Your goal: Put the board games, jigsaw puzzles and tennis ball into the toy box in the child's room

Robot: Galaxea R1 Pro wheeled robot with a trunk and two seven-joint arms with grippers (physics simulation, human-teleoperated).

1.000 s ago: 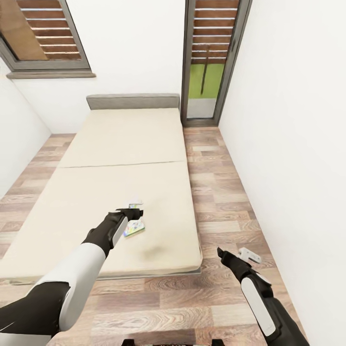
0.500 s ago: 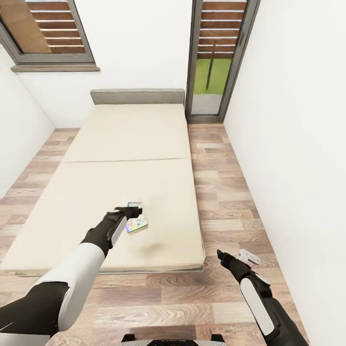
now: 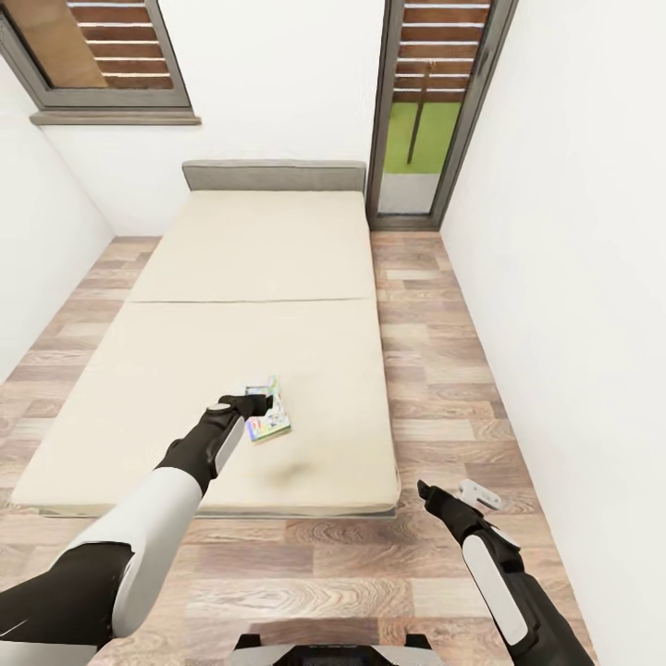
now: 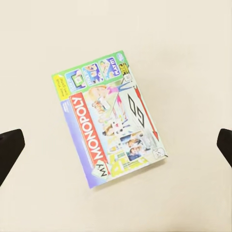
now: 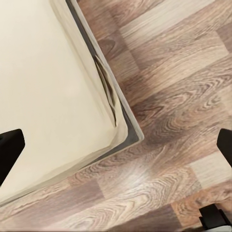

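One board game [image 3: 268, 424], a flat colourful box with "MONOPOLY" in white lettering on a red band [image 4: 110, 120], lies flat on the bed [image 3: 231, 277] near its foot end. My left gripper [image 3: 259, 400] hovers right over it, open, with its two dark fingertips [image 4: 9, 151] spread wide on either side of the box and nothing held. My right gripper [image 3: 453, 490] is open and empty over the wood floor beside the bed's near corner [image 5: 121, 123]. The table, toy box, jigsaw puzzles and tennis ball are out of view.
The cream mattress sits on a dark grey frame with a grey headboard [image 3: 273, 174]. A white wall [image 3: 573, 277] runs close on the right, leaving a strip of plank floor [image 3: 435, 351]. A glass door [image 3: 425, 129] and a window [image 3: 102, 55] are at the back.
The whole head view has shifted, so the bed looks a little farther off and the robot's base shows at the bottom. The left gripper now sits closer over the board game.
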